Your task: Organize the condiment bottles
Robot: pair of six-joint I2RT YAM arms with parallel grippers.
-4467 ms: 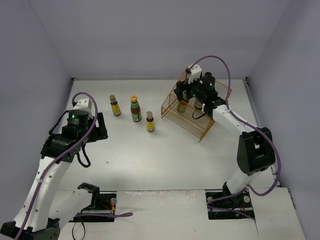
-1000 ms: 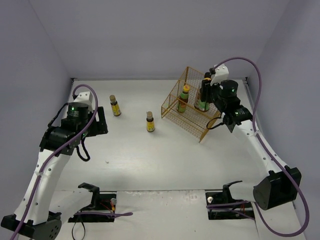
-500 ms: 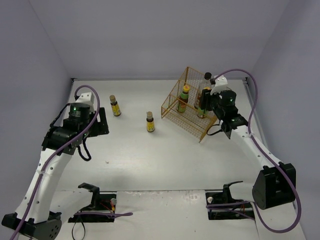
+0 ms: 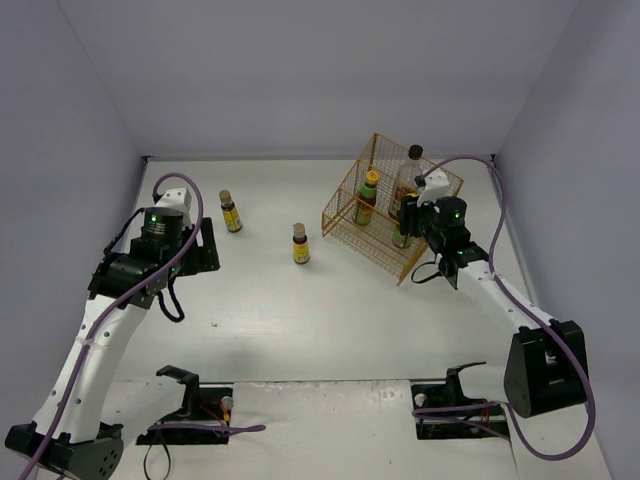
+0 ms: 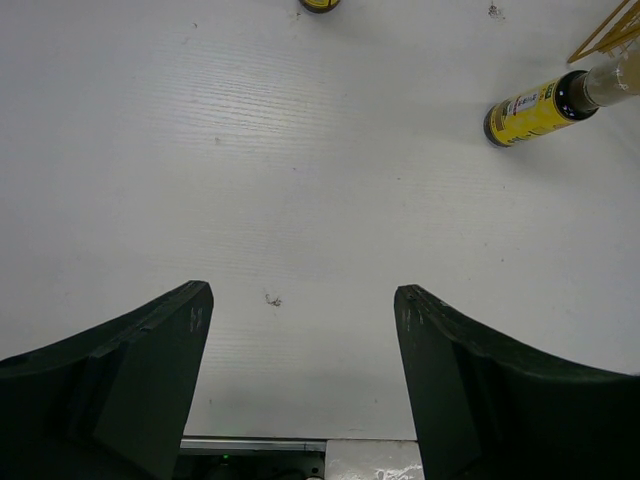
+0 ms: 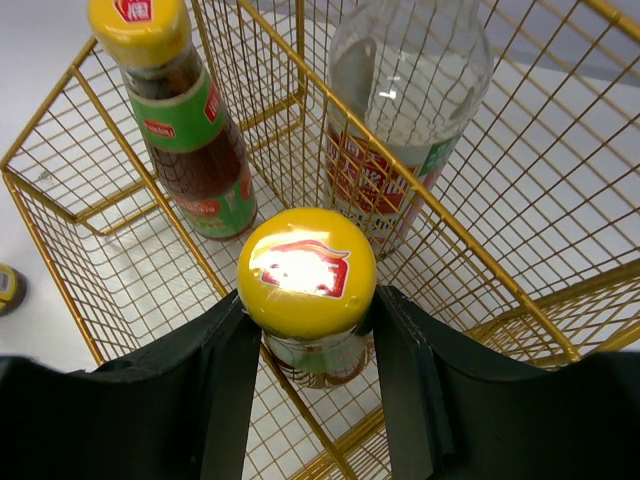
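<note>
Orange-capped bottle (image 6: pixel 305 265) sits clamped between the right pincer's (image 6: pixel 308 305) jaws inside the wire basket (image 4: pixel 380 243); left pincer (image 5: pixel 300 330) gapes wide above desk (image 5: pixel 300 150), short bottle (image 5: pixel 525 108) well ahead

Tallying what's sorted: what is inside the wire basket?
Standing inside the wire basket: one orange-capped dark bottle and the tall clear bottle. The right gripper holds a second orange-capped bottle there; its cap hides whether its base touches the floor.
</note>
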